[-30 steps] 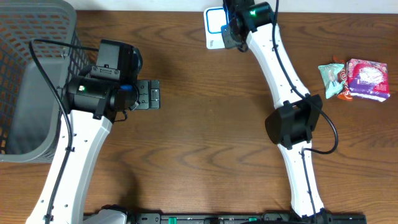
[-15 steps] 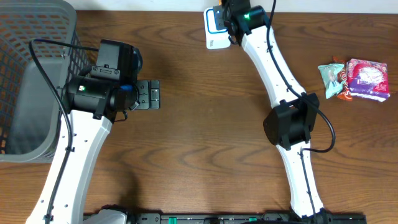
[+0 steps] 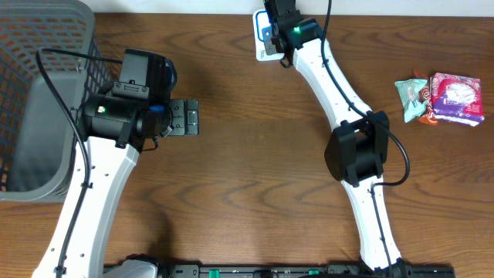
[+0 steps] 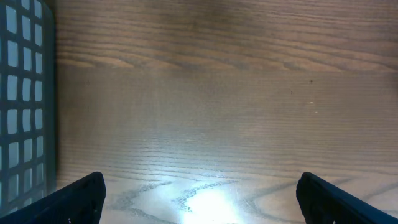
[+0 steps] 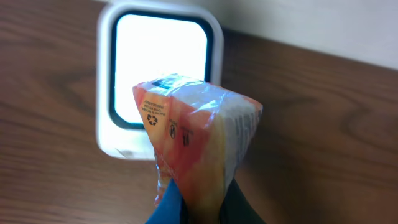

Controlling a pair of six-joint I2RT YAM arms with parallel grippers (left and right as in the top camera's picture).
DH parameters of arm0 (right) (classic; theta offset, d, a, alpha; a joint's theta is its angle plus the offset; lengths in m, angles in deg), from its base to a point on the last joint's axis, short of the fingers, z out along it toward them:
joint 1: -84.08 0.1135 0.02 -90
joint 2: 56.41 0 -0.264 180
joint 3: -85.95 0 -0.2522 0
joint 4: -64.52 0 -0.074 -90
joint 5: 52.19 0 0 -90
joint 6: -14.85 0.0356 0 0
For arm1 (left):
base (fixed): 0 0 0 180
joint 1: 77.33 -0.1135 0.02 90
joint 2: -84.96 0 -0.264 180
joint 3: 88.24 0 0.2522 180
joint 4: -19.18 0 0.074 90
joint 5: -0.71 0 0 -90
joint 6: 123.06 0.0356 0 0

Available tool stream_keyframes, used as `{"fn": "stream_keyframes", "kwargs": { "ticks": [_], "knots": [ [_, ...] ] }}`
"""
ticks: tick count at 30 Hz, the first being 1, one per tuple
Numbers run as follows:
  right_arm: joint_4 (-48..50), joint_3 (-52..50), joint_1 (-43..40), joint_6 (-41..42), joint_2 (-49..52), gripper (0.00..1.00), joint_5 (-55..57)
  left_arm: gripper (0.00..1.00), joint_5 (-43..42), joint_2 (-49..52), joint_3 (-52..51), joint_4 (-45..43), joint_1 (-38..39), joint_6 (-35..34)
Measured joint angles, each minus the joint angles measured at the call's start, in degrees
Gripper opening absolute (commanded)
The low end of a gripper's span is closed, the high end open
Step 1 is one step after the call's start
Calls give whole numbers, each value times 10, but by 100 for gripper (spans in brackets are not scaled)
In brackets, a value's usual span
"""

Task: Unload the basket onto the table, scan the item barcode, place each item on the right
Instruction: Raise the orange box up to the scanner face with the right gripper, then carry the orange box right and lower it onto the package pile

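Top centre of the overhead frame: the orange-and-white packet (image 5: 196, 143), pinched in my right claw (image 5: 198, 208), hangs before the lit window of the scanner (image 5: 155, 56) (barcode side hidden from me). Pickup done; I judge the scan itself pending. My left claw (image 3: 185, 117) gapes wide, empty, over the surface (image 3: 255, 177), centre-left.
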Motion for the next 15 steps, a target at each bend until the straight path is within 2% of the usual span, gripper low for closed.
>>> {"fn": "stream_keyframes", "kwargs": {
  "ticks": [8, 15],
  "knots": [
    [-94, 0, -13, 3, -13, 1, 110, 98, 0, 0, 0, 0, 0, 0],
    [-212, 0, -67, 6, -24, 1, 214, 98, 0, 0, 0, 0, 0, 0]
  ]
}}
